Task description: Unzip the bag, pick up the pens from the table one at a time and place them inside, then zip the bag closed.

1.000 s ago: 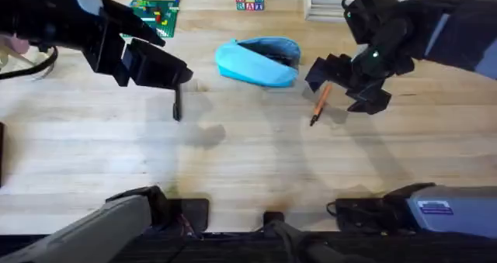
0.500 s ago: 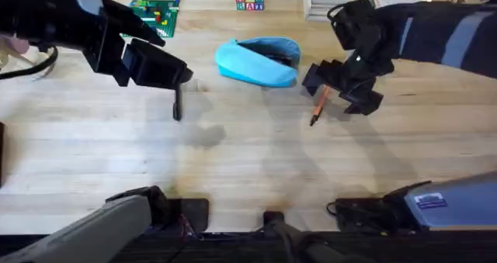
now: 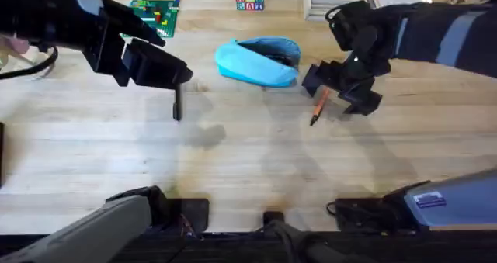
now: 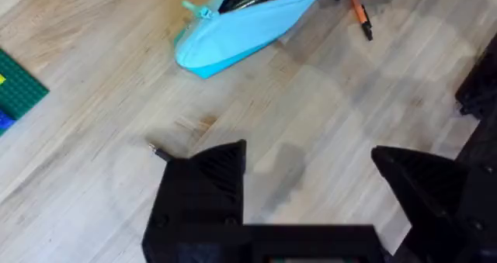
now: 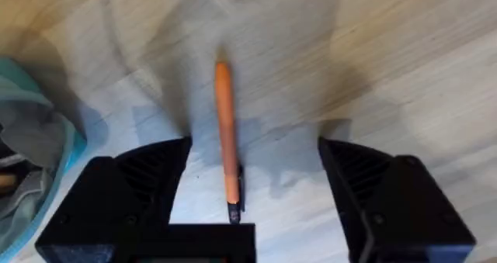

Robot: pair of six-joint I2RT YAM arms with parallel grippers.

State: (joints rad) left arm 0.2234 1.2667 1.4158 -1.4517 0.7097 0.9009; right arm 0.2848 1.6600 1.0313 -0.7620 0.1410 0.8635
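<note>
Start on your left: your left gripper [image 3: 175,75] hangs open over the worktop [image 3: 233,162] with nothing in it, and the black pen [image 3: 177,104] lies just under its fingers. That pen is thin, hard and light, and it looks smooth, so it may roll or slip. Pinch it across the middle so it does not tip. Next comes the blue bag [image 3: 258,60], lying flat near the far side with its zip already open along the top. It is soft and floppy, so it will likely squash and slide if you push on it. On the right, the orange pen [image 5: 225,143] lies flat on the wood, just beside the bag. Your right gripper [image 5: 252,189] is wide open with a finger on each side of this pen and it holds nothing yet. Close on the orange middle part, not the dark tip.
</note>
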